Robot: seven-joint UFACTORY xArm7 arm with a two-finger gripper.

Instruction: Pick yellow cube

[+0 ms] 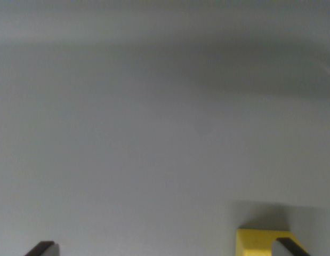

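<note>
Grey, smooth and featureless, the work surface [154, 133] fills nearly all of my wrist view, with a broad soft shadow lying across its upper part and darkening toward the wrist view's right. Down at the bottom edge I see the yellow cube [255, 242], only its upper part inside the picture, sitting toward the wrist view's right with its own dim shadow on the grey just above it. Two dark fingertips poke up from the bottom edge: one [41, 248] at the wrist view's left, well apart from the cube, and the other [291, 246] at the wrist view's right, overlapping the cube's right side, though I cannot tell whether it touches. From these I place the gripper [166, 247] with its jaws spread wide, the gap between the tips taking up most of the picture's width, and nothing clamped in them. The cube lies inside that gap, hard against the right-hand tip and far from the left-hand one.
</note>
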